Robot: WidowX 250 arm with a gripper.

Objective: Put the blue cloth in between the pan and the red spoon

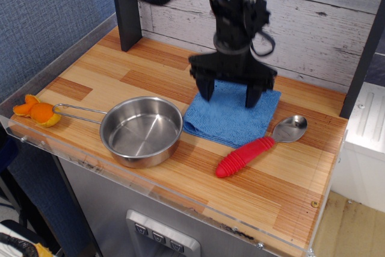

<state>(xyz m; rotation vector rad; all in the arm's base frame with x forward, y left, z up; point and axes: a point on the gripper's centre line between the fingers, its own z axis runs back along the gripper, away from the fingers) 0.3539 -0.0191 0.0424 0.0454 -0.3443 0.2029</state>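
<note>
Hand [230, 92] spread wide, holding nothing, directly over cloth's [231, 117] far edge. Cloth flat on surface [289, 179], pan [141, 130] at its 9, spoon [260, 146] at 4. I judge placement done.

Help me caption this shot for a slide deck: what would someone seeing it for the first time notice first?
The black gripper dominates, hanging with open jaws over the blue cloth at the back of the wooden counter. In front, the shiny pan sits left of the cloth and the red spoon lies right of it. An orange toy rests at the far left edge.
</note>
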